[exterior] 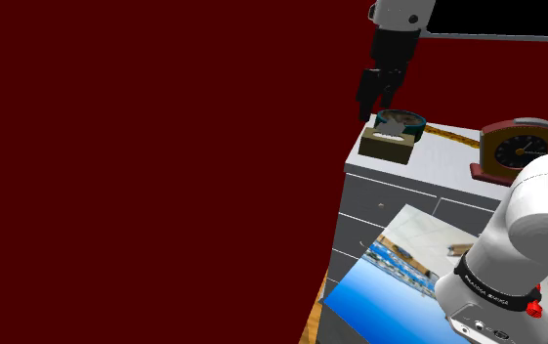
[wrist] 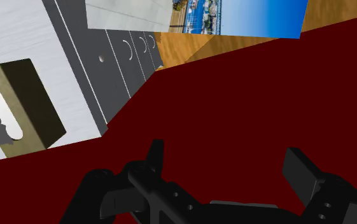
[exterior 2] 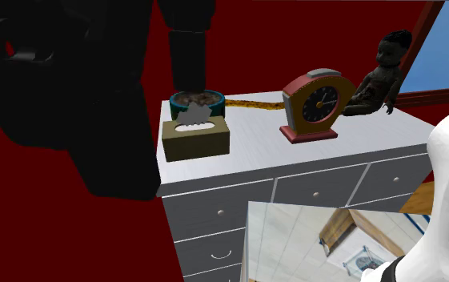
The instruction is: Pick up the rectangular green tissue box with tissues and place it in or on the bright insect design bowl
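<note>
Tissue box (exterior: 391, 145) lies below, offset from gripper (exterior: 376, 101) (jaws apart).

No text can be read.
The clock (exterior 2: 318, 106) has a dial with faint marks and no legible numerals. Below the clock in the shoulder view, a black band (exterior: 484, 289) on the arm carries white lettering too small to make out. The olive tissue box (exterior 2: 196, 138) beside the clock looks plain.
</note>
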